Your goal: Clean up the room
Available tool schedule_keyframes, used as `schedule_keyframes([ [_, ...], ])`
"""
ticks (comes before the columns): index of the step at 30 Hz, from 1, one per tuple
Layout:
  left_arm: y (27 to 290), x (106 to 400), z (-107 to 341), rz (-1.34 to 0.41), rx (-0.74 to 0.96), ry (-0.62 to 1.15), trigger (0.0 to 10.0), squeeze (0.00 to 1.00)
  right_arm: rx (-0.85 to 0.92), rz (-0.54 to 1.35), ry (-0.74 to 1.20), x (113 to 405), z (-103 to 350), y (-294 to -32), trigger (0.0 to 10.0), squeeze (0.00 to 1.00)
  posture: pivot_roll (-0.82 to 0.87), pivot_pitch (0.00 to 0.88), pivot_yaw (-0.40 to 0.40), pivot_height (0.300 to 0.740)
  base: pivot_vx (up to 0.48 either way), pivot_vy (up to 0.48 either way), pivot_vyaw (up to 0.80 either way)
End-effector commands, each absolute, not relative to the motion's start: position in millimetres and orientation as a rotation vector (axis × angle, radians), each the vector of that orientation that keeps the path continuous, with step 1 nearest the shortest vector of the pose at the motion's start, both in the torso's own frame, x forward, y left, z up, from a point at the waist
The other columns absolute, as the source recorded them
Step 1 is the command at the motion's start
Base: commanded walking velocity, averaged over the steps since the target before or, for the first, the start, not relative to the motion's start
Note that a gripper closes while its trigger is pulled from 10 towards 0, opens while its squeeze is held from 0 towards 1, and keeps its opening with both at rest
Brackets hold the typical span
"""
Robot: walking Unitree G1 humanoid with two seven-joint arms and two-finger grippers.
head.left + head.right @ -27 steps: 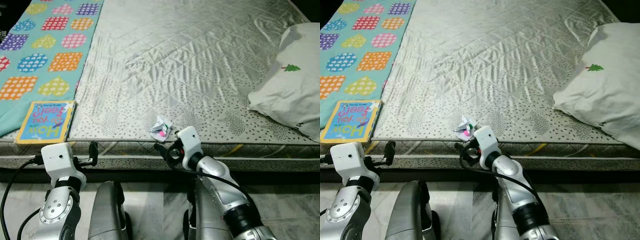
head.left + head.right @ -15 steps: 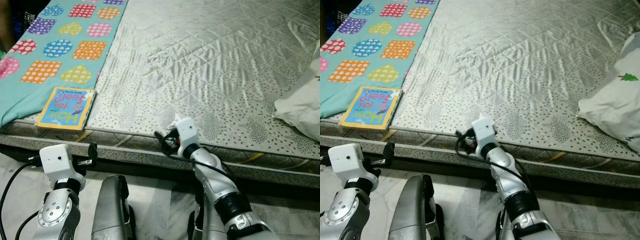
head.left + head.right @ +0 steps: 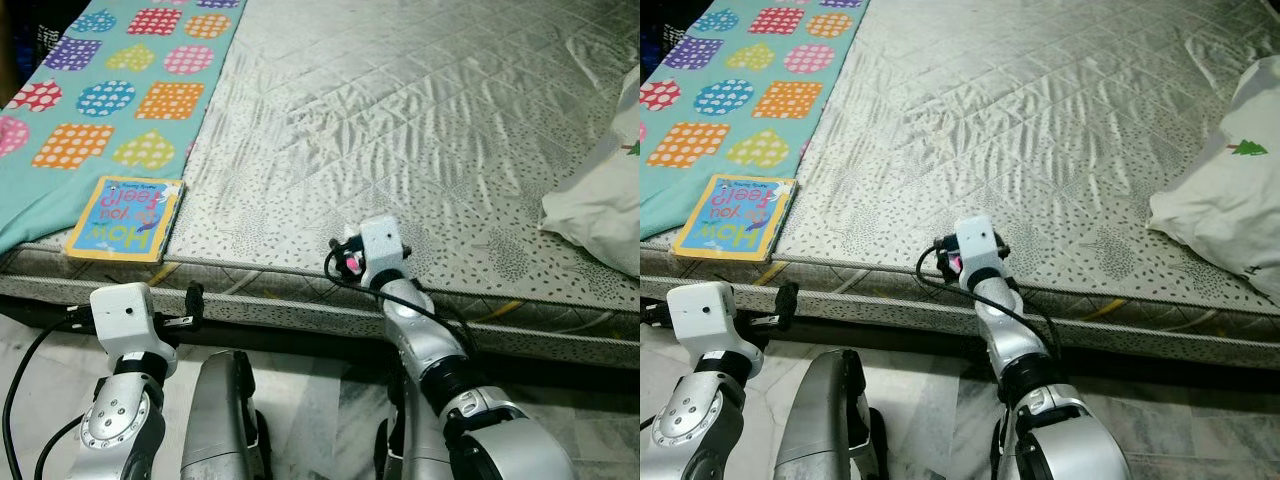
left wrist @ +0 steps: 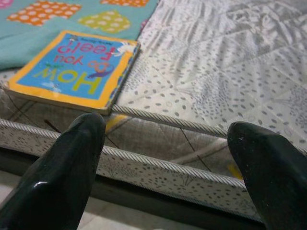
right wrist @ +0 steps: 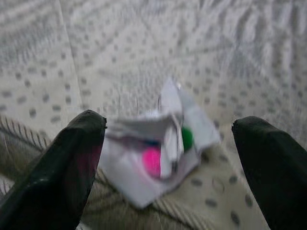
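A wide mattress [image 3: 400, 110] in silvery quilted fabric fills the scene, its piped front edge running across just ahead of the robot, with pale marble floor [image 3: 310, 420] below it. On the robot's left a teal blanket [image 3: 90, 90] with bright dotted shapes covers that side of the mattress, and a yellow-bordered book [image 3: 125, 217] lies at the blanket's near corner, close to the front edge. At the far right a white pillow [image 3: 1230, 210] with a small green tree print rests on the mattress. The middle of the mattress is bare rumpled fabric. The wrapper [image 5: 158, 155], a crumpled white scrap with pink and green spots, sits right at the front piping near the middle. The right gripper [image 5: 165, 177] reaches over that edge with its fingers [image 5: 62, 172] spread wide to either side of the wrapper, holding nothing; whether a finger touches the paper cannot be told. The left gripper [image 4: 168, 177] hangs higher, in front of the mattress near the book, its fingers [image 4: 62, 177] also wide apart and empty. Between the two arms the robot's silver legs stand on the floor just beside the bed.
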State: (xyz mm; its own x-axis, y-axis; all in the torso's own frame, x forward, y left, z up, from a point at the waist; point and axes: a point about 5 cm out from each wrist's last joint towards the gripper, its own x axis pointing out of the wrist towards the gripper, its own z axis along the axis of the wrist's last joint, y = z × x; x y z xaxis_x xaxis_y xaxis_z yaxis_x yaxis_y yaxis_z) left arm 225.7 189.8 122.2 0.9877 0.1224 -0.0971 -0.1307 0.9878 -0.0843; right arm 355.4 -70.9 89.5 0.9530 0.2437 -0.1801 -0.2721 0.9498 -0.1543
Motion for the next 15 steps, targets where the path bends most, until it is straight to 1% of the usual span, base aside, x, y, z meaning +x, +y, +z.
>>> schedule_keyframes([
  [1,190.3,221.6,122.3,0.133,-0.084,0.101,10.0,0.00,-0.193,0.265,0.157,356.0,90.1,-65.9,10.0,0.00,0.05,0.258,0.015,0.553,0.000,0.000,0.00],
  [6,188.7,215.2,125.8,0.130,-0.094,0.098,10.0,0.00,-0.196,0.240,0.157,355.8,89.6,-60.9,10.0,0.00,0.07,0.284,0.011,0.553,0.000,0.000,0.00],
  [15,190.0,199.7,125.0,0.152,-0.097,0.125,10.0,0.00,-0.201,0.216,0.158,356.4,88.9,-61.3,10.0,0.00,0.10,0.324,0.003,0.553,0.000,0.000,0.00],
])
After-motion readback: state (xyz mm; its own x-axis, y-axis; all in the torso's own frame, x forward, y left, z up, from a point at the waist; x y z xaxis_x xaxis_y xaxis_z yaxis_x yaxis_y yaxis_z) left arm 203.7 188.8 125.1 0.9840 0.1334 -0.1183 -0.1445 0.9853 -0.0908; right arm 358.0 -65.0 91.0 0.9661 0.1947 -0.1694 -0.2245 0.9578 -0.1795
